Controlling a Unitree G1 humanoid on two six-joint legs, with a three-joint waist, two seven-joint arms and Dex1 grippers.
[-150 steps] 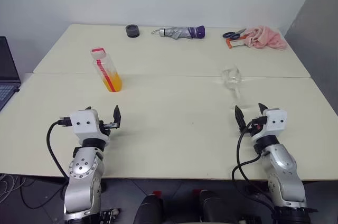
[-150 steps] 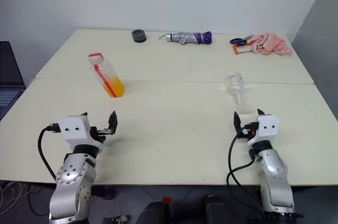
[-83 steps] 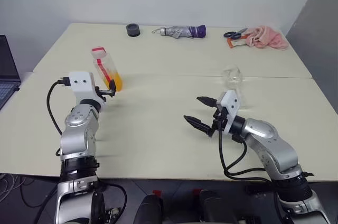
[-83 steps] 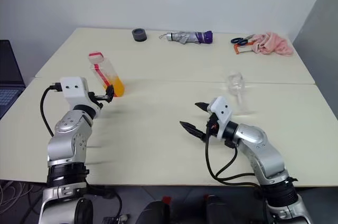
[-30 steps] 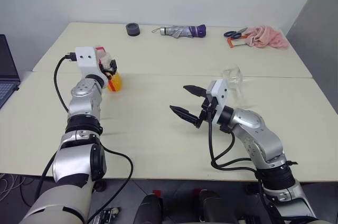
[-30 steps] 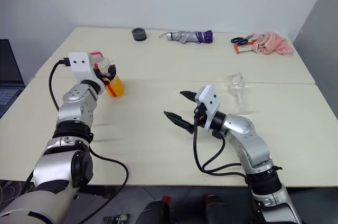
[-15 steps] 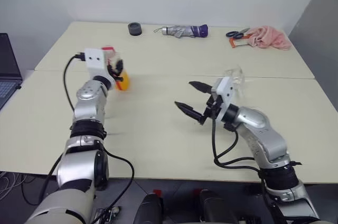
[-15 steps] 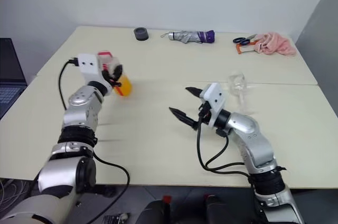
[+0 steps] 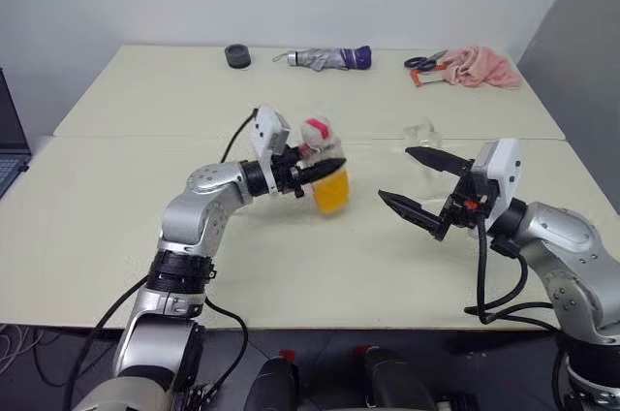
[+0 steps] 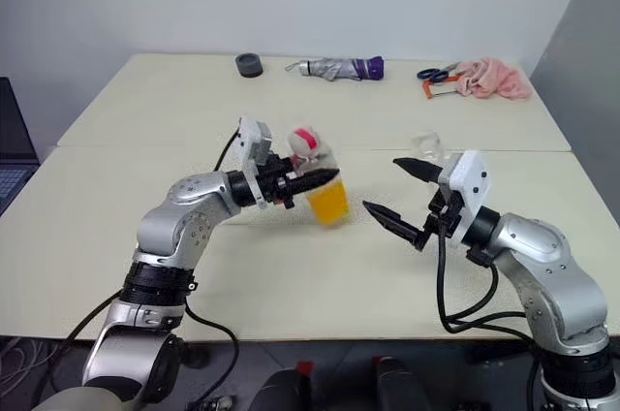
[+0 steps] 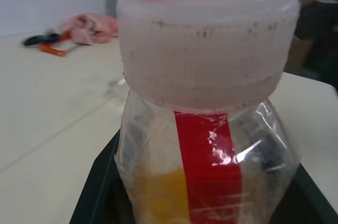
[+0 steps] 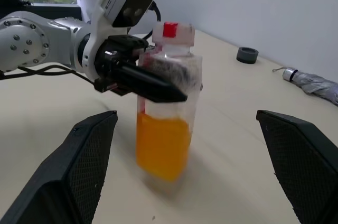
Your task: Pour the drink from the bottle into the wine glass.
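Observation:
The bottle, clear with a red-and-white cap and a red label strip, hangs upright just above the table's middle. The orange drink fills its lower part. My left gripper points to the right and is shut on the bottle's upper body. My right gripper stands wide open a little to the right of the bottle, its fingers aimed at it with nothing between them. The wine glass stands upright behind the right gripper, partly hidden by it.
Along the table's far edge lie a black round piece, a folded umbrella, scissors and a pink cloth. A laptop sits off the left side. A seam runs across the table.
My left gripper closed on the bottle at the far left and carried it right to the table's middle. My right gripper drew back to the right, still open.

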